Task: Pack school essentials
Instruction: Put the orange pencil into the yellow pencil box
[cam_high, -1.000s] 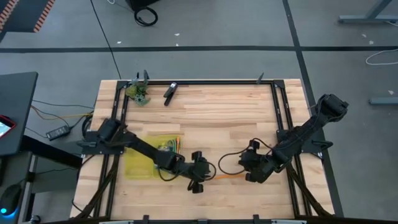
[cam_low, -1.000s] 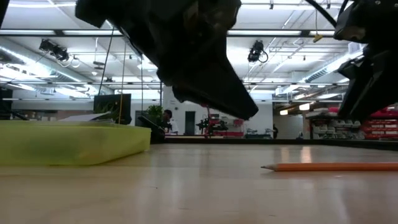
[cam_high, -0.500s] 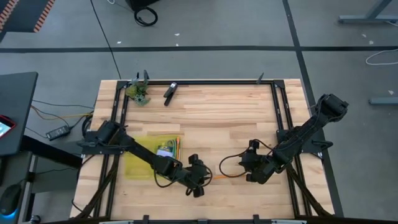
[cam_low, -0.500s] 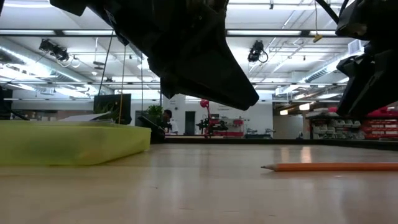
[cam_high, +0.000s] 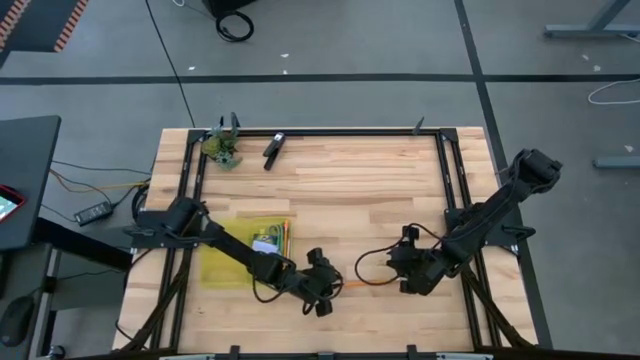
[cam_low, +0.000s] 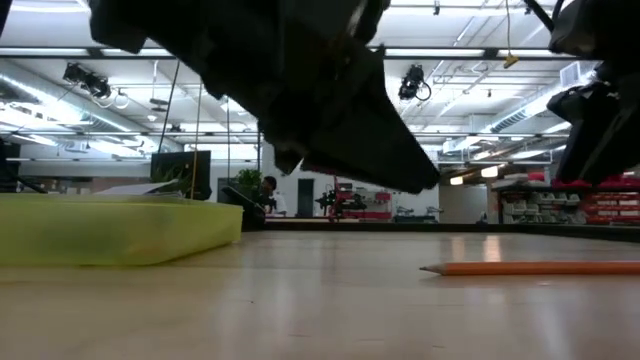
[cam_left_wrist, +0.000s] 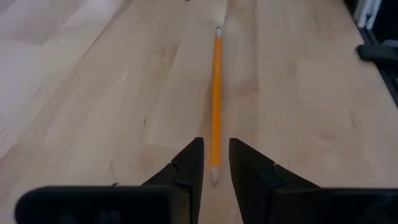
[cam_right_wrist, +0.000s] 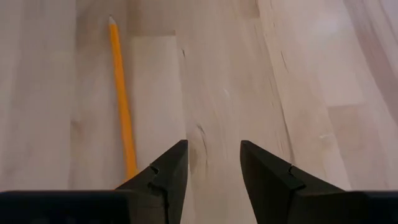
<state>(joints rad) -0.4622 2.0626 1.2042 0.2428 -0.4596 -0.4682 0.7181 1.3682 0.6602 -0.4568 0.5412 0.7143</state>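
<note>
An orange pencil (cam_high: 352, 287) lies flat on the wood between my two grippers. My left gripper (cam_left_wrist: 215, 163) is open and hangs a little above the table, its fingers on either side of the pencil's (cam_left_wrist: 216, 106) sharpened tip. In the low view it (cam_low: 420, 180) is clear of the pencil (cam_low: 540, 268). My right gripper (cam_right_wrist: 213, 165) is open near the pencil's other end, with the pencil (cam_right_wrist: 121, 99) lying beside one finger. A yellow-green tray (cam_high: 225, 265) on the table's left side holds several small stationery items (cam_high: 268, 238).
A green leafy clump (cam_high: 222, 148) and a black oblong tool (cam_high: 273, 148) lie near the far edge. Black frame rails (cam_high: 445, 170) run along the table's sides. The tray's wall (cam_low: 110, 230) stands left of the left gripper. Bare wood (cam_high: 360, 200) spreads across the middle.
My left gripper has barely moved, staying over the pencil's tip. The pencil and tray have stayed in place.
</note>
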